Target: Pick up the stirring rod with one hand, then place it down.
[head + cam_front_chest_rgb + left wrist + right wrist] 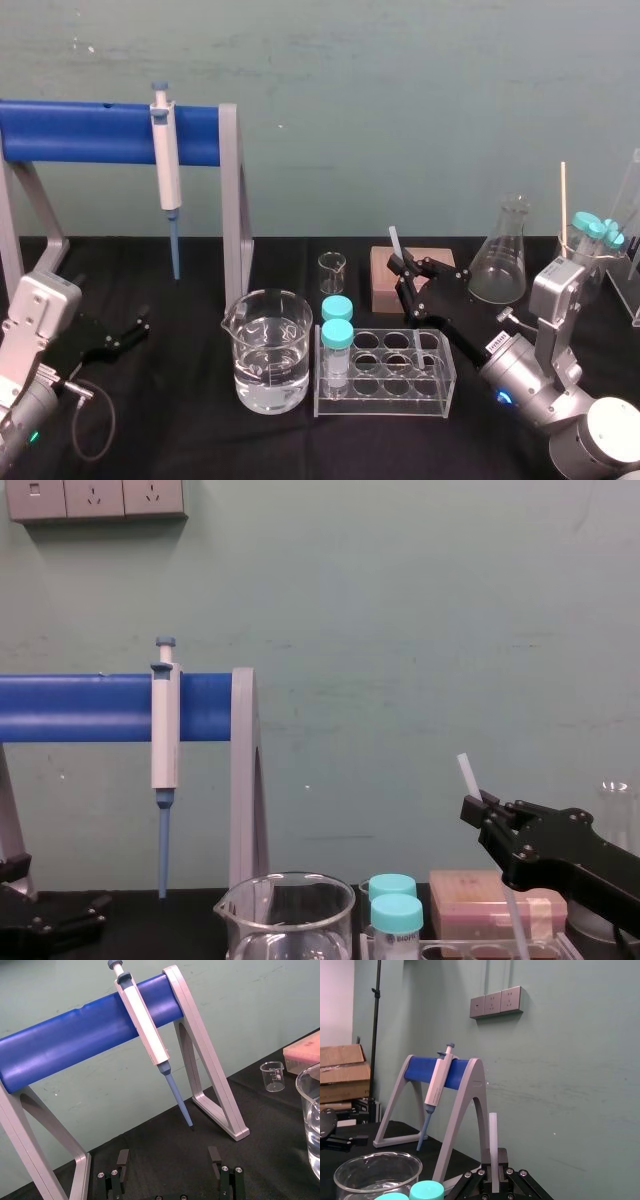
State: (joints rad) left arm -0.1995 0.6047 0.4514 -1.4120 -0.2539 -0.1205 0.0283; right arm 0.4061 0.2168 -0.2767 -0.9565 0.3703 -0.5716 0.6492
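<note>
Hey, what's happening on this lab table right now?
The right tool is shut on the stirring rod and holds it nearly upright, with its lower end in the tube rack and in front of the pink block. The left tool rests open on the table's left side, idle.

1. The left arm (35,330) and right arm (555,300) were silver-grey metal with rounded joints.
2. The left gripper (140,325) and right gripper (402,265) were black, jointed, silver-screwed.
3. A grey cable (110,420) looped off the left arm.
</note>
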